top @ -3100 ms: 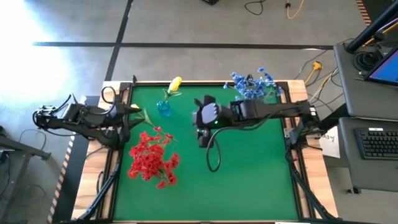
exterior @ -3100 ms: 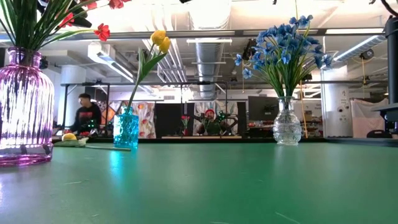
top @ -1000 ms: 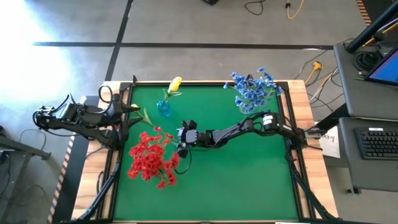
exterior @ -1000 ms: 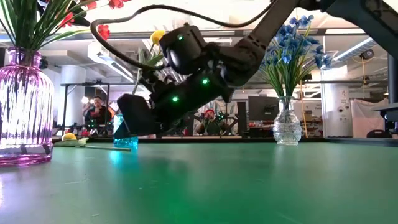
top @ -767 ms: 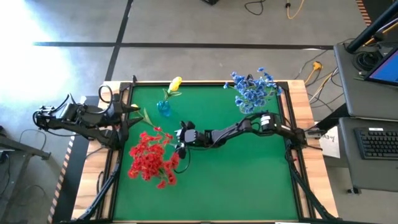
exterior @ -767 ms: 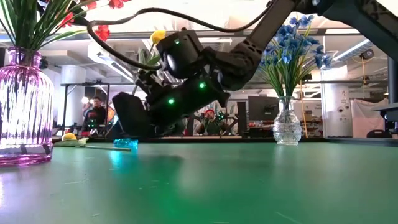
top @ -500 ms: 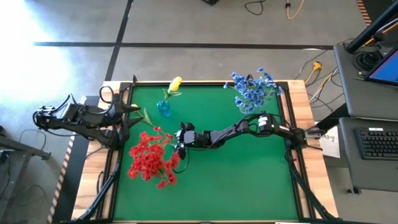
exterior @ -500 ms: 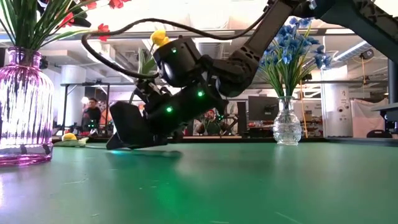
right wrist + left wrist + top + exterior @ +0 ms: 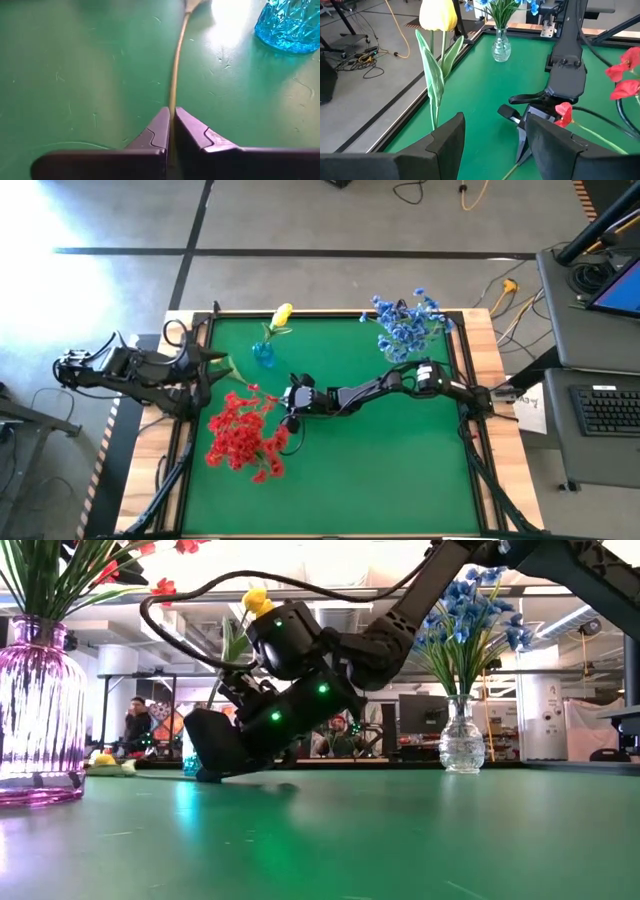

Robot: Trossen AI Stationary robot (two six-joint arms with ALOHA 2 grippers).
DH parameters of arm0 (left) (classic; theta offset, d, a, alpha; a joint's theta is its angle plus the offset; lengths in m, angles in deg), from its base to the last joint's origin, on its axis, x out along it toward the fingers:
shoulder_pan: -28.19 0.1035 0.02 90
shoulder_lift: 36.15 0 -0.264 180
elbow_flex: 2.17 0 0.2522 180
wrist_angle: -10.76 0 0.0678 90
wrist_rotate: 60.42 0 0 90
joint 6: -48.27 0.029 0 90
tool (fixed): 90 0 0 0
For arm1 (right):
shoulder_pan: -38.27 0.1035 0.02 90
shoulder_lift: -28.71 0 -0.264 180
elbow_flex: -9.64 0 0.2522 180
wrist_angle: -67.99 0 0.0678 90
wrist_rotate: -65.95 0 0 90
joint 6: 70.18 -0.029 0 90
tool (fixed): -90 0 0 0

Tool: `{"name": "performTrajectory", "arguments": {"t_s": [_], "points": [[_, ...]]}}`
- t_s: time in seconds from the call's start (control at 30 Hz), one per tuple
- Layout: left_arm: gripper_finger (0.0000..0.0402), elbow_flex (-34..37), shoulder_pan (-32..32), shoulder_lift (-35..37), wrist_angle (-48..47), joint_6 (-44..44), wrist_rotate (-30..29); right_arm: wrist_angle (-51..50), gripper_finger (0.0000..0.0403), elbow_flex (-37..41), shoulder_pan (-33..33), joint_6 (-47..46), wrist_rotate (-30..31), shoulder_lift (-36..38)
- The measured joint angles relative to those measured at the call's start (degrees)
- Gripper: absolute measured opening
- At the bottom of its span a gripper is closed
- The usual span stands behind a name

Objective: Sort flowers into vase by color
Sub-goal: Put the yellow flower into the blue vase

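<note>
Left gripper (image 9: 207, 361) at the tabletop's (image 9: 400, 470) left edge, left of the blue vase (image 9: 263, 354), fingers apart and empty. Red flowers (image 9: 243, 435) in a pink vase (image 9: 38, 712) near-left of the blue vase. Right gripper (image 9: 283, 402) just in front of the blue vase, fingers pinched together on a thin stem (image 9: 175, 75) lying on the tabletop. Blue flowers (image 9: 406, 320) in a clear vase (image 9: 461, 745), far right of the blue vase.

- low view: purple vase (image 9: 38, 710) cut by the picture's left edge, its red flowers (image 9: 160, 586) cut at the top.
- blue vase (image 9: 189, 762) mostly hidden behind the right gripper (image 9: 205, 772).
- right wrist view: thin stem (image 9: 175, 75) runs out of the top edge, blossom not seen; blue vase only partly in view.
- people in the room beyond too small to make out.
</note>
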Motion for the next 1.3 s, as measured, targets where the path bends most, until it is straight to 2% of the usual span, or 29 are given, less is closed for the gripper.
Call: {"name": "performTrajectory", "arguments": {"t_s": [0.17, 0.4, 0.57, 0.83, 0.97, 1.13, 1.23, 1.3], "points": [[0.0194, 0.6, 0.0, 0.0, -0.1, 0.0, 0.0, -9.9, 0.0012, 0.0, 0.7, 0.0, -0.6, 3.3], [0.0194, 0.9, 0.0, -0.1, -0.1, 0.0, 0.0, -35.5, 0.0011, 0.4, 3.0, 1.0, -1.5, 13.0], [0.0194, 0.9, 0.0, -0.1, 0.0, 0.0, 0.0, -51.8, 0.0011, 0.4, 5.5, -3.9, -2.4, 19.8], [0.0194, 0.9, 0.0, -0.2, 0.0, -0.2, 0.0, -62.9, 0.0015, 3.5, 10.4, -13.2, 0.4, 24.7], [0.0194, 0.9, 0.0, -0.2, 0.0, -0.5, 0.0, -67.9, 0.0044, 3.9, 11.3, -14.6, -1.0, 24.9], [0.0194, 0.9, 0.0, -0.2, 0.0, -0.9, 0.0, -74.6, 0.0113, 4.0, 11.6, -16.4, -3.4, 24.9], [0.0194, 0.9, 0.0, -0.2, 0.0, -1.1, 0.0, -72.3, 0.0159, 4.0, 11.6, -15.2, 0.8, 24.9], [0.0194, 0.9, 0.0, -0.2, 0.0, -1.5, 0.0, -66.0, 0.0186, 4.1, 11.6, -12.1, 3.8, 24.9]]}}
